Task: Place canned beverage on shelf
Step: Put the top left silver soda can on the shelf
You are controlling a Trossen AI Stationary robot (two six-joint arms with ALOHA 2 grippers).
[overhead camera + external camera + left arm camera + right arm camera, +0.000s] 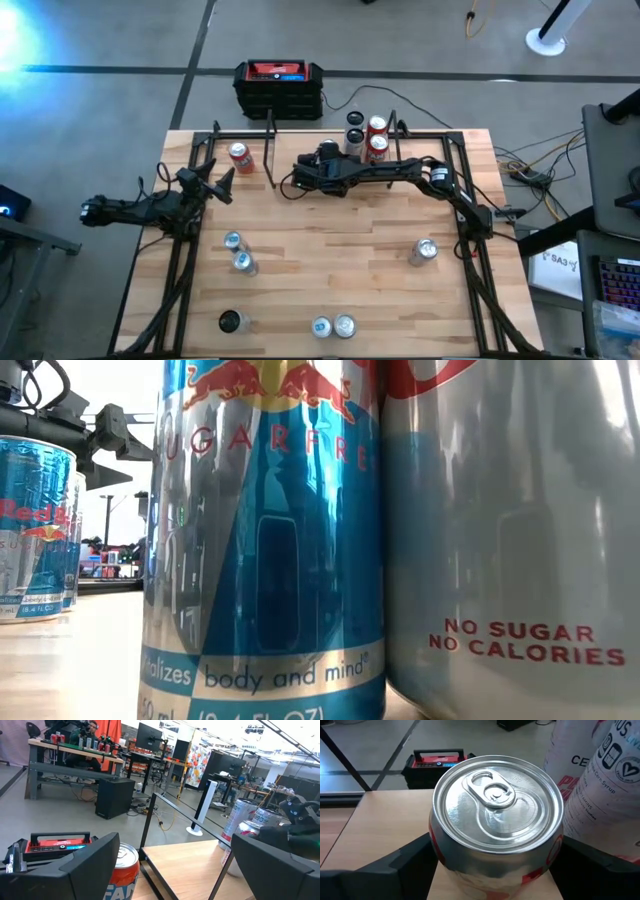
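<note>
Right wrist view: the can (495,805) stands upright in the mouth of the right gripper (492,857). Its silver lid faces up at us, and the light board of the shelf (380,815) lies under it. We cannot tell whether the gripper clamps the can or merely straddles it. A tall white can (600,785) stands just beside the gripper on one flank. The black box (437,762) sits ahead of the gripper, beyond the board's far edge.

We judge the step in hand to be the release, as the can looks set down among the others on the shelf. To do it well, we let the can's base sit flat on the board before letting go. The opening should be even on both sides, so neither side drags the can over. It should also be only as wide as needed, because the white can leaves little room on that flank.

Then we back straight out along the approach line, or lift clear before swinging. A sideways sweep would likely clip a neighbour or one of the thin posts. A tilted or rocking can would mean steadying it first.

The left gripper (215,185) waits with its jaws spread wide and nothing held. A red can (240,157) stands just ahead of it, beside the shelf and not on it.
</note>
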